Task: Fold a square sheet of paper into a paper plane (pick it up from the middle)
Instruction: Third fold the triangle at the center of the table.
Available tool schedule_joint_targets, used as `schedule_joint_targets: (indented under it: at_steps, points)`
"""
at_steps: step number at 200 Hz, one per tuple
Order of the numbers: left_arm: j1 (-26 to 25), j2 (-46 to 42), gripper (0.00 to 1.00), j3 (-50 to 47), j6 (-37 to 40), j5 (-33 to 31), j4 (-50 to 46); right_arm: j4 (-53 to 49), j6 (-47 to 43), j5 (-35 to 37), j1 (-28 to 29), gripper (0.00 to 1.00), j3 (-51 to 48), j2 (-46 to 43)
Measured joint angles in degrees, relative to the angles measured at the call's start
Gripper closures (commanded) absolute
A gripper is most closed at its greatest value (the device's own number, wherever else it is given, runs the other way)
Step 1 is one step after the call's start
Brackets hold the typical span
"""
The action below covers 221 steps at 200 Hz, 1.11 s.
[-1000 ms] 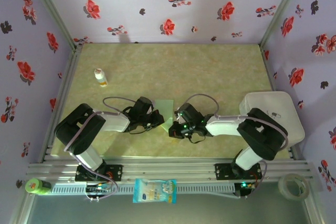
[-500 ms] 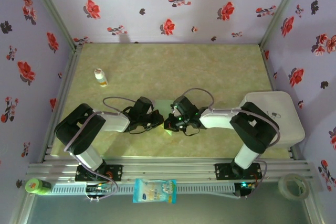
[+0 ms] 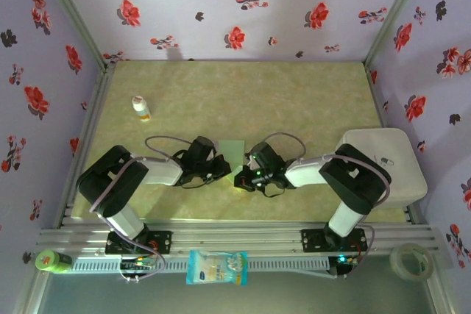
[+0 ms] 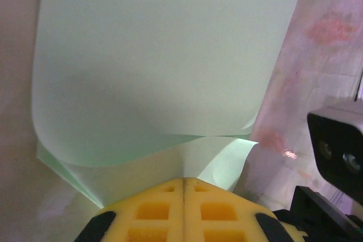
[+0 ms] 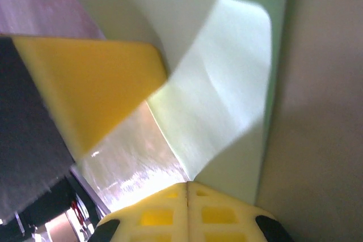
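Square sheet of paper (image 3: 234,149): top view, mid-table, between my left gripper (image 3: 219,169) and right gripper (image 3: 243,179). Left wrist: fingers clenched at paper edge, flap curled over. Right wrist: fingers clenched, flap creased. Judgement: early fold; most folds left.

We find the far half of the table (image 3: 243,86) open from left wall to right. A small white bottle (image 3: 140,108) stands far left, well apart from the arms. A white box (image 3: 383,154) blocks the right edge. At near centre the left gripper (image 3: 223,168) and right gripper (image 3: 241,179) crowd together at the mint-green sheet (image 3: 234,151), leaving no passage between them.
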Motion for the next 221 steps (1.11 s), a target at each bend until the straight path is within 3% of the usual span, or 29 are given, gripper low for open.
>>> schedule_joint_targets:
  at_steps: [71, 117, 156, 221]
  points:
    - [-0.2, -0.2, 1.0, -1.3, -1.6, -0.7, 2.4, -12.0, -4.3, -1.3, -0.3, 0.94, -2.3, -7.6]
    - [-3.9, -1.2, 1.0, -1.8, -6.4, -8.2, 2.9, -15.5, -4.6, 1.7, -3.1, 0.94, -1.8, -16.7]
    - [-6.5, -1.4, 1.0, -1.8, -9.5, -13.5, 3.0, -14.9, -3.5, 2.1, -3.5, 0.97, 3.7, -9.7]
    - [-6.9, -1.6, 1.0, -1.8, -9.9, -14.6, 2.9, -12.7, -1.4, 1.4, -3.5, 0.97, 8.9, -0.5]
